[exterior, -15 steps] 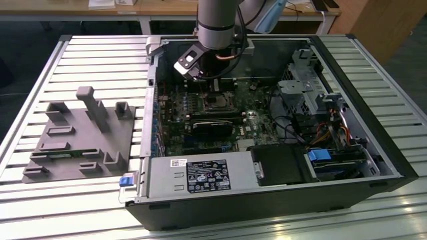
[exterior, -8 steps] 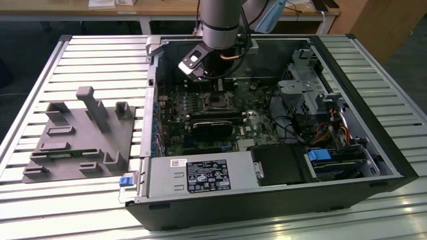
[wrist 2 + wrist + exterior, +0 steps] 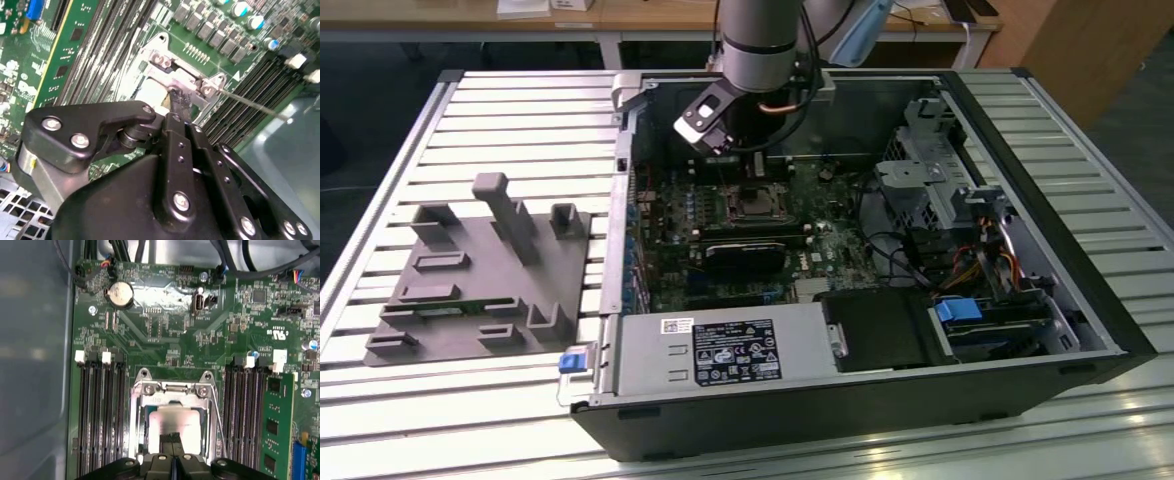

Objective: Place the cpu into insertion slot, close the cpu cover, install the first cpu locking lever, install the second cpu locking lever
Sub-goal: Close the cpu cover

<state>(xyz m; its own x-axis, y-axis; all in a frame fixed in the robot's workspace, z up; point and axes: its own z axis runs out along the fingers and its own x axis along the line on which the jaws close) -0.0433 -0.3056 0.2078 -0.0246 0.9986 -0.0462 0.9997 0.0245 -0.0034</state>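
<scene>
Slatted desk (image 3: 494,120), open case (image 3: 854,410): I find the fingers (image 3: 167,446) pressed together, tips directly over the cpu (image 3: 175,421), framed by its cover (image 3: 172,389).

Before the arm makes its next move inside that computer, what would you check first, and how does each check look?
1. Chip lying in its place on the board: ok, it shows through the frame's opening.
2. Metal frame lowered over the chip: ok in the first wrist view.
3. Frame pressed fully flat: cannot tell.
4. Thin wire lever latched down: not ok, it sticks out free to one side of the frame.
5. Gripper at the chip's edge, fingers together: ok.
</scene>
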